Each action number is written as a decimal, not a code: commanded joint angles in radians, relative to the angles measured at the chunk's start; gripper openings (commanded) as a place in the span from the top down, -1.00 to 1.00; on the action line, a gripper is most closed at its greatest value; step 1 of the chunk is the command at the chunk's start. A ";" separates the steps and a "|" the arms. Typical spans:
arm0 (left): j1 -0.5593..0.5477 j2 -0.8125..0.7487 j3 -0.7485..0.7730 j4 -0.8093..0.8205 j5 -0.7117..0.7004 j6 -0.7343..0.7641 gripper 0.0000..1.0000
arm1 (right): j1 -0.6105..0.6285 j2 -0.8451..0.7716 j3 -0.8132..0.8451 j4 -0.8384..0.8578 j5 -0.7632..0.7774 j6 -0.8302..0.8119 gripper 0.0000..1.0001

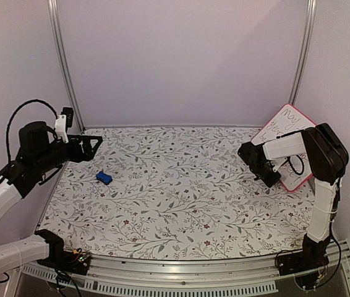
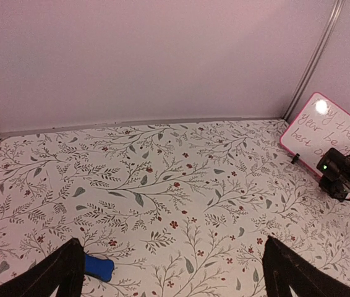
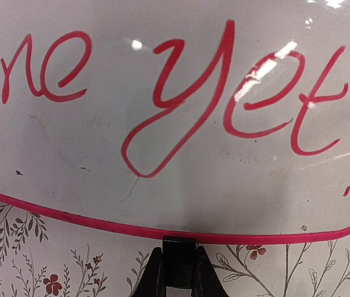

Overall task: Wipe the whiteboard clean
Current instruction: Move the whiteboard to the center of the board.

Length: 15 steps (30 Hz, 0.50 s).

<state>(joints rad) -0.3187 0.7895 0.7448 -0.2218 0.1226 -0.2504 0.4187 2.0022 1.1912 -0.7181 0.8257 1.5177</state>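
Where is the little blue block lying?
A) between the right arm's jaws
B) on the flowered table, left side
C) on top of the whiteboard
B: the blue block lies flat on the left side of the flowered table, far across from the whiteboard.

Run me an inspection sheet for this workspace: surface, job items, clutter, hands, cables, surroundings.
Surface: floral table cover, lying flat.
Job's things: whiteboard standing at the right, red handwriting on it; blue eraser lying at the left, neither hand touching it.
Clutter: nothing seen.
Hands: left hand open, above the cover near the eraser; right hand at the whiteboard's bottom edge, shut.
Cables: black cable looping at the far left; second black cable beside the whiteboard.
Surroundings: plain pale walls, metal corner posts.
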 commanded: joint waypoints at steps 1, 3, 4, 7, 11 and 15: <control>-0.011 -0.011 -0.013 0.014 0.002 0.011 -0.99 | 0.000 0.011 0.019 0.009 0.036 -0.014 0.95; -0.010 -0.010 -0.013 0.014 0.002 0.010 -0.99 | 0.000 0.010 0.019 0.010 0.037 -0.019 1.00; -0.011 -0.010 -0.012 0.014 0.002 0.010 -0.99 | 0.000 0.010 0.019 0.012 0.038 -0.023 1.00; -0.010 -0.007 -0.012 0.015 0.002 0.010 -0.99 | 0.000 0.008 0.016 0.026 0.034 -0.042 1.00; -0.010 -0.005 -0.011 0.014 0.002 0.011 -0.99 | 0.000 0.005 -0.004 0.074 0.012 -0.086 1.00; -0.011 -0.003 -0.010 0.015 0.000 0.011 -0.99 | 0.002 -0.014 -0.054 0.166 -0.025 -0.158 1.00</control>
<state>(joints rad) -0.3187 0.7895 0.7429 -0.2218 0.1226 -0.2504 0.4145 2.0018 1.1767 -0.6853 0.8318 1.4597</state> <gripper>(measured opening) 0.993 0.100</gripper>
